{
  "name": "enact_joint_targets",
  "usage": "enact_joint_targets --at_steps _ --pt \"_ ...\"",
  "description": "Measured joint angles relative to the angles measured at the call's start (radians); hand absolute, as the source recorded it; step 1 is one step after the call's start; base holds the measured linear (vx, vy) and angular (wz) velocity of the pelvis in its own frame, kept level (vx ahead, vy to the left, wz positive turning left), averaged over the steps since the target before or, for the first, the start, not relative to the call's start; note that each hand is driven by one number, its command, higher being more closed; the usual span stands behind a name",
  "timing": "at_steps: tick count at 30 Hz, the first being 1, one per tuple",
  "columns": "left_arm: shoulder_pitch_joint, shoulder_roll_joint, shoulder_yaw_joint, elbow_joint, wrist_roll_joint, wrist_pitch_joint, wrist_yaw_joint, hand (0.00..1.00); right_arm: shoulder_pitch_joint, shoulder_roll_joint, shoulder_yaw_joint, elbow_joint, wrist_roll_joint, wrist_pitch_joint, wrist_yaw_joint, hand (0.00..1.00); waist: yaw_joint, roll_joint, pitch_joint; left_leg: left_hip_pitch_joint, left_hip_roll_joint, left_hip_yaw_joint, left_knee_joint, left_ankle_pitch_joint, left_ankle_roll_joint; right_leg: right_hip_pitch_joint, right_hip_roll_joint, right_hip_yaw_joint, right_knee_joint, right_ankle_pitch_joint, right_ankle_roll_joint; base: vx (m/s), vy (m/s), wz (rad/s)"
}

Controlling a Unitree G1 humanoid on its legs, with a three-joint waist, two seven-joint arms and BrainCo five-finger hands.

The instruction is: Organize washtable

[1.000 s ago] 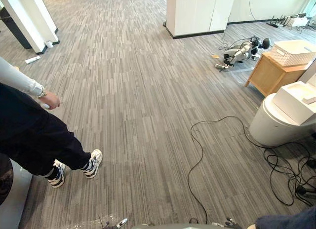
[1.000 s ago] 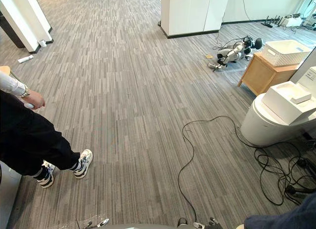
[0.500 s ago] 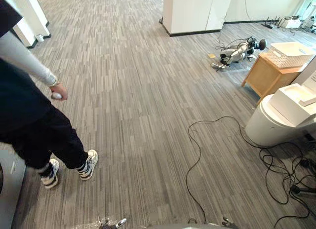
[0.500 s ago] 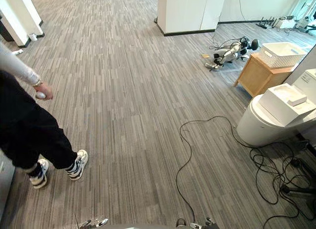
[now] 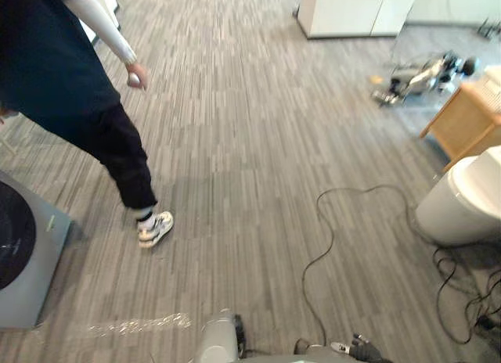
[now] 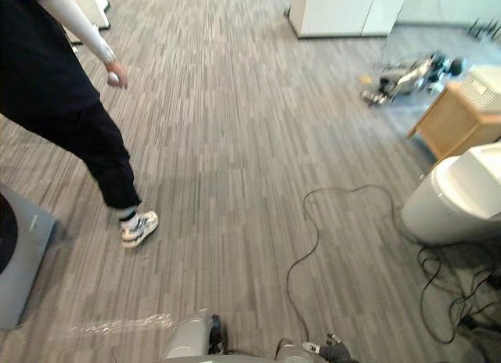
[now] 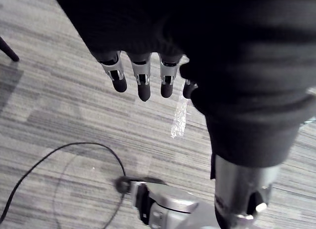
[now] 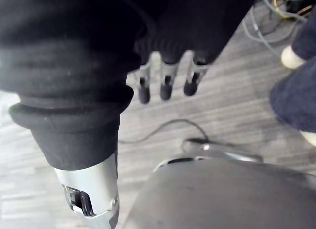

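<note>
My left hand (image 7: 143, 83) hangs down above the grey carpet, its fingers straight and holding nothing. My right hand (image 8: 165, 86) hangs the same way over the floor, fingers relaxed and empty. A low wooden table (image 5: 462, 120) stands at the far right with a white basket (image 6: 481, 85) on its top. In front of it is a white toilet (image 5: 466, 199).
A person in dark clothes (image 5: 70, 81) stands at the left on the carpet, with a small white thing in one hand (image 5: 135, 77). A grey machine with a round dark door (image 5: 23, 253) lies at the left edge. Another robot (image 5: 423, 75) lies on the floor beside a white cabinet (image 5: 352, 7).
The whole picture has shifted as the camera moved; more of the grey machine has come into view at the left. The person has stepped up the carpet, arm swinging forward.
</note>
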Motion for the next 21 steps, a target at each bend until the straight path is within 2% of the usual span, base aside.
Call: enact_joint_targets --at_steps 1,2,3,4,5,6,7,9,10,12,13,14,15,16,17,18,19,20,21 --pt "-0.001 0.022 0.0 -0.002 -0.001 -0.001 0.0 0.0 0.011 0.012 -0.012 0.001 0.0 -0.003 -0.004 0.0 -0.004 -0.019 -0.003 0.007 -0.024 0.0 0.023 -0.024 0.013 -0.009 -0.036 -0.007 0.032 -0.035 0.009 0.33 0.222 0.34" --pt "0.008 0.04 0.003 0.005 -0.003 -0.001 0.0 0.0 0.032 0.036 -0.033 0.009 0.0 -0.002 -0.011 0.0 0.002 -0.055 -0.039 0.026 -0.078 0.022 -0.008 -0.038 0.032 -0.008 -0.078 0.0 0.057 -0.065 0.03 0.41 0.172 0.26" --pt "0.008 0.048 0.015 0.011 -0.012 -0.003 0.001 0.0 0.027 0.06 -0.035 0.003 0.0 -0.005 -0.01 0.0 0.001 -0.089 -0.043 0.052 -0.11 0.037 -0.016 -0.059 0.05 -0.066 -0.078 0.045 0.325 -0.029 0.093 0.43 0.149 0.15" --pt "0.007 0.052 0.022 0.012 -0.013 -0.002 0.003 0.0 0.028 0.066 -0.038 0.001 0.0 -0.007 -0.009 0.0 -0.001 -0.099 -0.042 0.071 -0.125 0.043 -0.015 -0.074 0.056 -0.084 -0.072 0.055 0.429 0.009 0.127 0.45 0.118 -0.01" --pt "0.012 0.059 0.024 0.012 -0.014 0.004 0.003 0.0 0.027 0.066 -0.04 0.0 0.0 -0.009 -0.007 0.0 -0.003 -0.103 -0.037 0.122 -0.145 0.049 -0.016 -0.106 0.073 -0.084 -0.073 0.04 0.531 0.115 0.097 0.42 0.158 -0.13" --pt "0.014 0.056 0.013 0.012 -0.013 0.011 0.001 0.0 0.026 0.06 -0.046 0.0 0.0 -0.01 -0.004 0.0 -0.016 -0.082 -0.027 0.193 -0.146 0.049 -0.038 -0.129 0.088 -0.093 -0.087 0.013 0.608 0.253 0.074 0.58 0.233 -0.29" --pt "0.013 0.054 0.008 0.012 -0.013 0.016 0.001 0.0 0.027 0.063 -0.071 -0.005 0.0 -0.015 0.009 0.0 -0.031 -0.065 -0.018 0.275 -0.151 0.048 -0.094 -0.133 0.094 -0.13 -0.086 -0.017 0.703 0.23 0.022 0.49 0.198 -0.26" --pt "0.007 0.055 0.008 0.013 -0.012 0.021 0.001 0.0 0.028 0.068 -0.071 -0.018 0.0 -0.022 0.012 0.0 -0.05 -0.064 -0.018 0.372 -0.153 0.047 -0.171 -0.13 0.1 -0.183 -0.075 -0.086 0.737 0.13 -0.022 0.39 0.103 -0.18" --pt "-0.014 0.064 0.007 0.012 -0.012 0.019 0.0 0.0 0.035 0.073 -0.071 -0.029 0.0 -0.025 0.012 0.0 -0.061 -0.062 -0.016 0.437 -0.152 0.046 -0.221 -0.125 0.091 -0.245 -0.055 -0.158 0.67 0.061 -0.048 0.39 0.071 -0.02" --pt "-0.042 0.06 0.01 0.012 -0.012 0.018 0.0 0.0 0.037 0.073 -0.072 -0.04 0.0 -0.025 0.012 0.0 -0.079 -0.059 -0.015 0.485 -0.152 0.036 -0.26 -0.128 0.083 -0.307 -0.029 -0.199 0.505 0.044 -0.061 0.38 0.052 0.27" --pt "-0.063 0.052 0.011 0.011 -0.009 0.016 0.0 0.0 0.037 0.072 -0.073 -0.042 0.0 -0.023 0.012 0.0 -0.086 -0.049 -0.009 0.529 -0.152 0.025 -0.292 -0.135 0.072 -0.345 -0.006 -0.2 0.321 0.065 -0.063 0.38 0.035 0.39" --pt "-0.068 0.051 0.01 0.01 -0.009 0.015 -0.001 0.0 0.038 0.072 -0.075 -0.042 0.0 -0.021 0.011 0.0 -0.089 -0.043 -0.006 0.549 -0.152 0.017 -0.313 -0.138 0.066 -0.358 0.001 -0.197 0.221 0.091 -0.064 0.6 0.034 0.43" --pt "-0.071 0.044 0.014 0.01 -0.007 0.012 0.0 0.0 0.045 0.074 -0.086 -0.041 0.0 -0.018 0.011 0.0 -0.095 -0.037 -0.006 0.59 -0.154 0.001 -0.354 -0.144 0.055 -0.357 0.01 -0.187 0.003 0.181 -0.055 0.65 -0.007 0.59" --pt "-0.068 0.037 0.048 0.01 0.012 0.009 -0.001 0.0 0.061 0.085 -0.112 -0.042 0.001 -0.01 0.01 0.0 -0.098 -0.036 -0.006 0.648 -0.15 -0.028 -0.37 -0.171 0.006 -0.364 0.013 -0.161 -0.104 0.239 -0.07 0.68 -0.043 0.67" --pt "-0.061 0.031 0.064 0.008 0.011 0.008 0.0 0.0 0.065 0.087 -0.111 -0.043 0.001 -0.003 0.01 0.0 -0.099 -0.039 -0.008 0.664 -0.145 -0.041 -0.352 -0.182 -0.013 -0.362 0.013 -0.157 -0.091 0.247 -0.085 0.65 -0.134 0.63" --pt "-0.051 0.027 0.083 -0.002 0.012 0.008 0.0 0.0 0.076 0.092 -0.111 -0.044 0.001 0.003 0.01 0.0 -0.099 -0.047 -0.013 0.668 -0.141 -0.049 -0.31 -0.191 -0.029 -0.359 0.014 -0.153 -0.065 0.255 -0.101 0.56 -0.164 0.65" --pt "-0.038 0.021 0.111 -0.014 0.011 0.005 0.0 0.0 0.099 0.099 -0.114 -0.047 0.001 0.012 0.01 0.0 -0.1 -0.052 -0.019 0.63 -0.117 -0.064 -0.142 -0.197 -0.04 -0.347 0.017 -0.128 -0.005 0.326 -0.133 0.83 -0.312 0.81" --pt "-0.027 -0.002 0.142 -0.022 0.011 0.006 -0.001 0.0 0.115 0.087 -0.118 -0.062 0.001 0.016 0.011 0.0 -0.102 -0.033 -0.031 0.544 -0.051 -0.065 0.104 -0.168 -0.057 -0.317 0.033 -0.143 0.037 0.373 -0.129 0.68 -0.271 0.74" --pt "-0.024 -0.029 0.178 -0.03 0.01 0.008 0.0 0.0 0.122 0.069 -0.116 -0.08 0.001 0.018 0.011 0.0 -0.094 0.016 -0.031 0.478 0.024 -0.059 0.301 -0.087 -0.022 -0.284 0.069 -0.175 0.062 0.333 -0.121 0.68 -0.249 0.35"
